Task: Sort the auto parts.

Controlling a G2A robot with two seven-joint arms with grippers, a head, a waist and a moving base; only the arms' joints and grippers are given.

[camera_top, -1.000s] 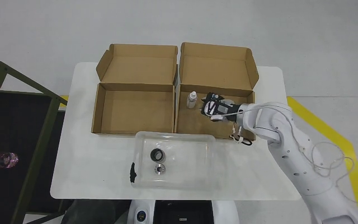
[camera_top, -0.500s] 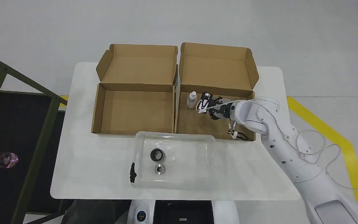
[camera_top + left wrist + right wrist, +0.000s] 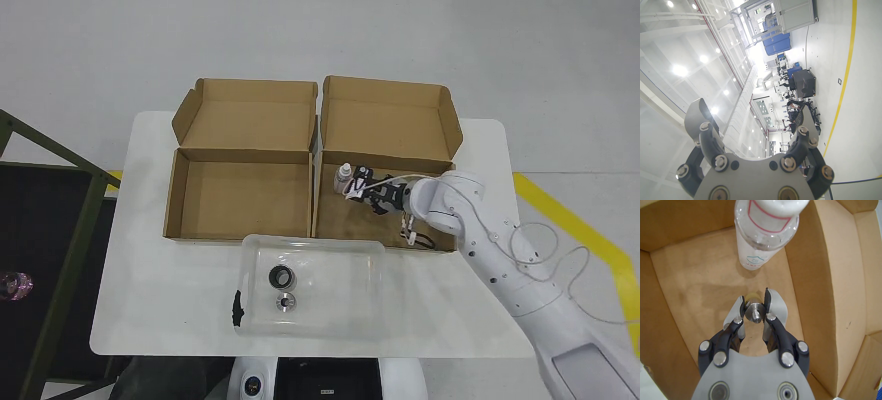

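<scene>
Threaded part (image 3: 754, 311) and bottle (image 3: 761, 237) share right box (image 3: 696, 275); tray (image 3: 345, 300) holds perhaps two rings (image 3: 284, 277).

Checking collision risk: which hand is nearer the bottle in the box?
Right. The right hand sits just short of the bottle, gripping a bolt; the left hand faces the hall.

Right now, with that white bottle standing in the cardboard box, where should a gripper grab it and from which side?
Probably the top end of the bottle, from straight above: it stands upright close to the box wall, so a sideways approach looks cramped. The right gripper is shut on a threaded metal part beside it.
</scene>
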